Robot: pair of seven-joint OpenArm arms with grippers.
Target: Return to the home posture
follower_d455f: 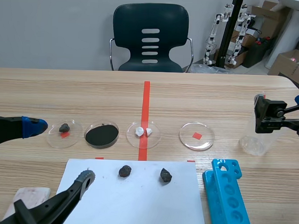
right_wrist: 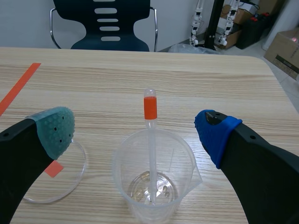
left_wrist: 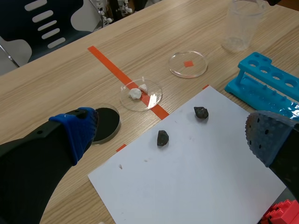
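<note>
My left gripper [follower_d455f: 60, 152] [left_wrist: 172, 133] hangs open well above the table's near left, above a white paper sheet [follower_d455f: 131, 200] [left_wrist: 196, 182]. Two dark rocks [follower_d455f: 125, 171] [follower_d455f: 165, 175] lie on the sheet, ahead of its fingers, and nothing is held. My right gripper [follower_d455f: 269, 115] [right_wrist: 136, 127] is open at the right, above a clear beaker [follower_d455f: 254, 138] [right_wrist: 154, 172]. A pipette [right_wrist: 150, 140] with an orange band stands in the beaker, free of the fingers.
Four round dishes sit in a row: one with a dark rock [follower_d455f: 65, 132], a black one [follower_d455f: 102, 134], one with white pieces [follower_d455f: 144, 133], one bare [follower_d455f: 196, 136]. A blue tube rack [follower_d455f: 227, 193] lies near right. A chair [follower_d455f: 149, 38] stands beyond the table.
</note>
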